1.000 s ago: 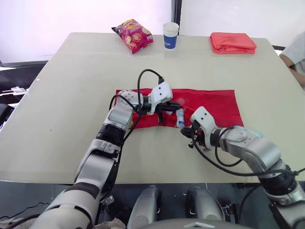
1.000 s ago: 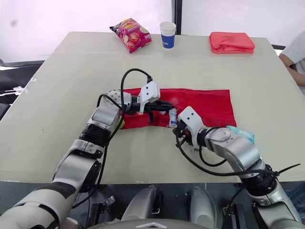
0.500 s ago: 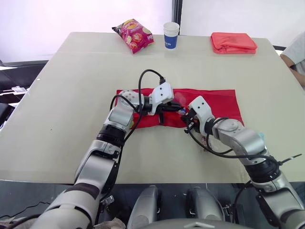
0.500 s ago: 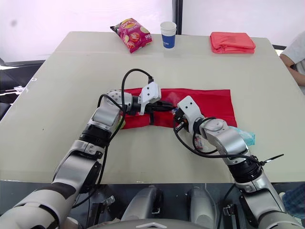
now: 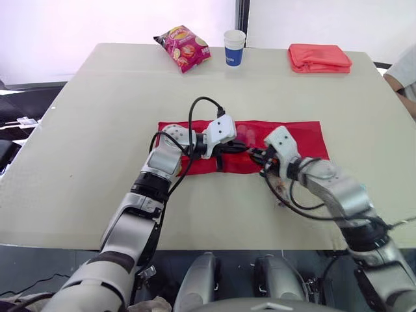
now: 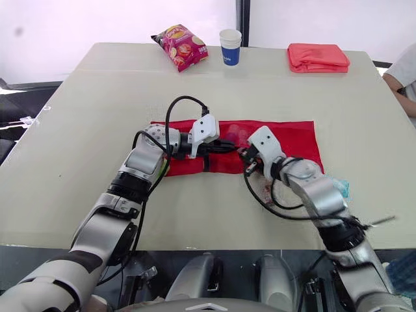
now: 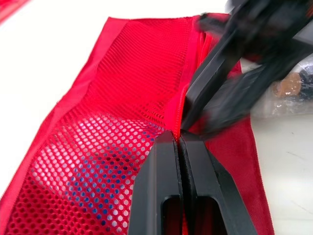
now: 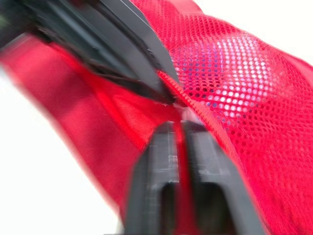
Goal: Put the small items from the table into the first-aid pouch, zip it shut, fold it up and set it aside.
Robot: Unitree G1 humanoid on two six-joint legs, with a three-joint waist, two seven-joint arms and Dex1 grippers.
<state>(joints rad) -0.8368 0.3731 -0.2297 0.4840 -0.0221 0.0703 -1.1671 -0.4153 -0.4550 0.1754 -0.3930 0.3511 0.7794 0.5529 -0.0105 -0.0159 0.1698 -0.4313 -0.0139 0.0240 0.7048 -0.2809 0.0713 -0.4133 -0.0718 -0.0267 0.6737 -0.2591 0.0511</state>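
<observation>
Desk (image 5: 91, 123): a broad pale beige top, matt. Its far edge runs along a bright white wall or window, split by a dark upright post (image 5: 241, 14). Dark floor shows past the desk's left edge.

First-aid pouch (image 5: 296, 140): red, lying flat and spread out lengthwise at the middle of the desk. Its mesh face is up. The left wrist view shows something blue (image 7: 83, 182) behind the mesh.

Left gripper (image 7: 178, 139): over the left half of the pouch, jaws pressed together on the zip line of the pouch.

Right gripper (image 8: 177, 128): meets the left one tip to tip near the middle of the pouch. Its jaws are slightly open with a strip of the red fabric between them.

A clear packet with a teal patch (image 6: 338, 188) lies on the desk just off the pouch's right near corner, partly under the right arm.

Far edge of the desk, well apart from the pouch:
- a magenta snack bag (image 5: 184, 48) on the left
- a blue and white paper cup (image 5: 233, 47) near the post
- a folded coral-red cloth (image 5: 320, 58) on the right

A person's sleeve (image 5: 404, 67) shows at the right edge.
</observation>
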